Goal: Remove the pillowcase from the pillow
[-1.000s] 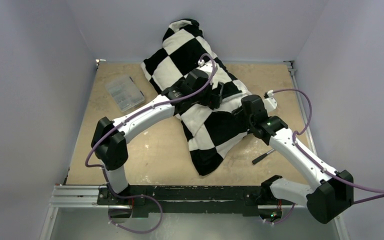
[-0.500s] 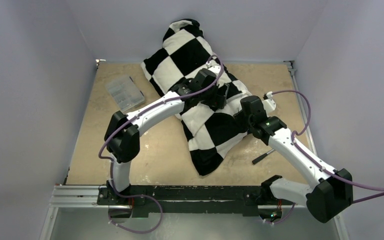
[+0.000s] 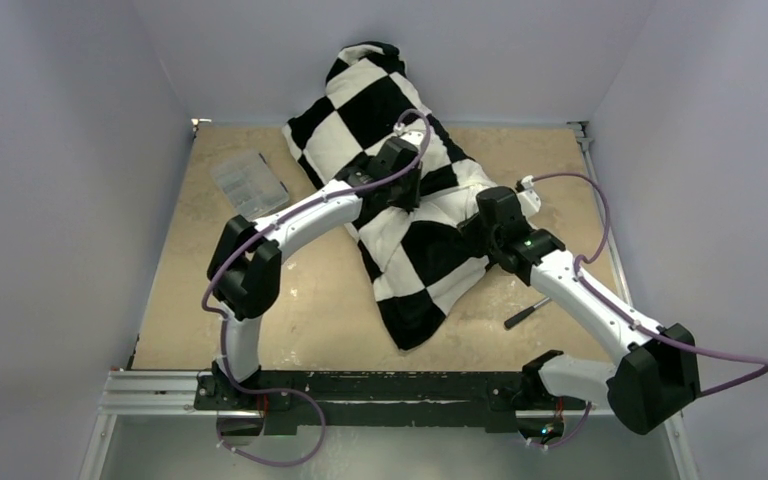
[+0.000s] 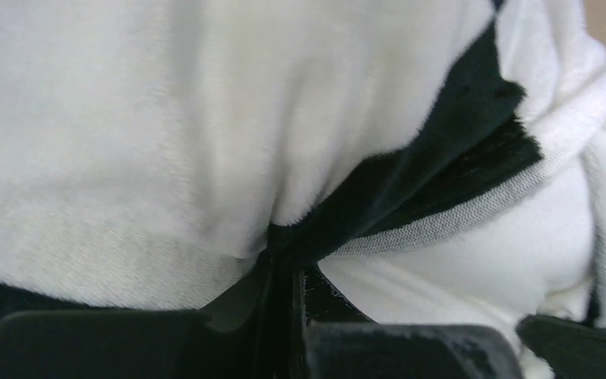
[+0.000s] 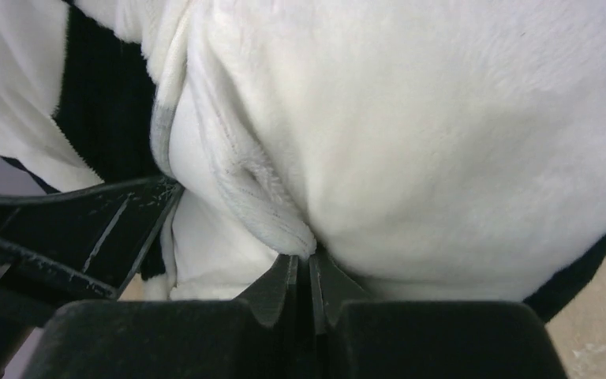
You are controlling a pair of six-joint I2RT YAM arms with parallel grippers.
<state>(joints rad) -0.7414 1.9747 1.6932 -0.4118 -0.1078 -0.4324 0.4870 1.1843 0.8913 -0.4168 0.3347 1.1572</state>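
The black-and-white checkered pillowcase lies rumpled across the middle of the table, its far end propped against the back wall. My left gripper presses into its middle. In the left wrist view this gripper is shut on a black fold of the pillowcase beside a grey hem. My right gripper sits at the case's right edge. Seen from the right wrist, it is shut on a white hemmed edge of the pillowcase. The pillow is hidden inside the case in the top view.
A clear plastic box lies at the back left of the table. A black-handled tool rests near the right arm. A small white bracket on my right gripper sits by the case's right side. Walls close in three sides.
My left gripper has come down onto the case and shut on a fold. My right gripper has finished closing on the edge and shifted slightly left with the cloth.
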